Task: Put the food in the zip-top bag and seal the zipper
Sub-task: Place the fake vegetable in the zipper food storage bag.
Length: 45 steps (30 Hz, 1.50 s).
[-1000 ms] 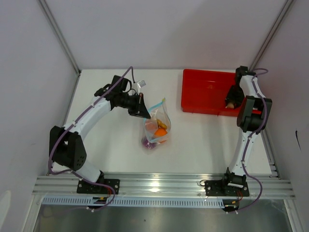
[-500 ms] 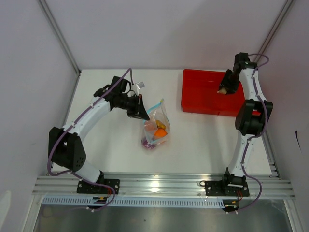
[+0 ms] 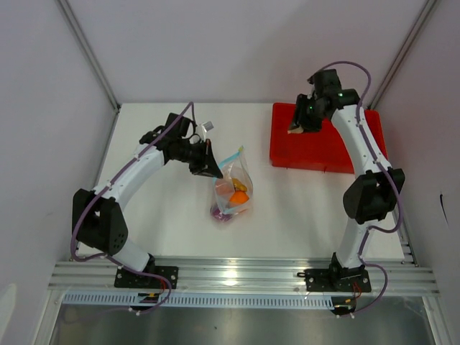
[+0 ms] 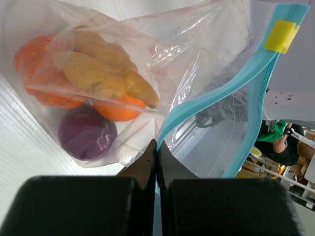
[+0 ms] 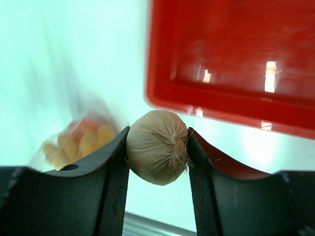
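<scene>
The clear zip-top bag stands at the table's middle and holds orange, yellow and purple toy food. My left gripper is shut on the bag's mouth edge by the light blue zipper, holding the mouth open. My right gripper is shut on a small whitish garlic-like piece and holds it in the air over the red tray's left part. The bag shows blurred at the lower left of the right wrist view.
The red tray lies at the back right of the table. Metal rails run along the near edge. Grey walls close in the left and right sides.
My right arm has lifted the whitish piece from the tray's right side and swung it left across the tray toward the bag. The left gripper and bag have stayed put.
</scene>
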### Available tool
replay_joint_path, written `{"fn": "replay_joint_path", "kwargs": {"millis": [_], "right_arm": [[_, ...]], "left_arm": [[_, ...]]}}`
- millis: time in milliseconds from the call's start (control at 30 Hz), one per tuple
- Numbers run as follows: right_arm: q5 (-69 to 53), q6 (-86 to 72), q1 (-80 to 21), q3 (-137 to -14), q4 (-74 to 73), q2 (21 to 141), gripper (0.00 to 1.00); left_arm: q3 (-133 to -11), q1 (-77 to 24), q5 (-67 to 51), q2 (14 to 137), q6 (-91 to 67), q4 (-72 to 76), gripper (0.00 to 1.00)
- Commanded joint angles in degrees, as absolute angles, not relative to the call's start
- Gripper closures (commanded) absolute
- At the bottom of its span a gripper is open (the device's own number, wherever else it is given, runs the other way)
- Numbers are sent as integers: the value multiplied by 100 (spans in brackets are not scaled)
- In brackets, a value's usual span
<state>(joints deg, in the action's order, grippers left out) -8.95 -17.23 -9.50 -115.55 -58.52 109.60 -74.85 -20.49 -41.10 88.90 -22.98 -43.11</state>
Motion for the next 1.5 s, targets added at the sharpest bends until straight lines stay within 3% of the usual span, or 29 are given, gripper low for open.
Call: {"fn": "replay_joint_path", "kwargs": {"millis": [0, 500, 800, 933, 1100, 1300, 1467], "right_arm": [[-1080, -1459, -1528, -11277, -5819, 10346, 68], [-2021, -687, -3585, -10521, -5089, 9290, 67], [-1969, -378, -4341, -10283, -5326, 9422, 58], [-1793, -387, -4412, -10108, -5388, 9378, 41], [-1767, -413, -4438, -9914, -5300, 9246, 1], [-1739, -439, -4377, -10256, -5230, 9255, 0], [-2082, -729, -3745, -10468, -4826, 9106, 1]], "left_arm": [[-7804, -2013, -4131, 8894, -2408, -4394, 99], [-7945, -2013, -3999, 8930, -2663, -4500, 99], [-7945, -2030, -3955, 8807, -2646, -4518, 99], [-7875, -2039, -3920, 8710, -2654, -4491, 99], [-7796, -2039, -3858, 8605, -2593, -4553, 99], [-7761, -2074, -3999, 8526, -2549, -4448, 100], [-7796, -2153, -4096, 8446, -2461, -4473, 99]]}}
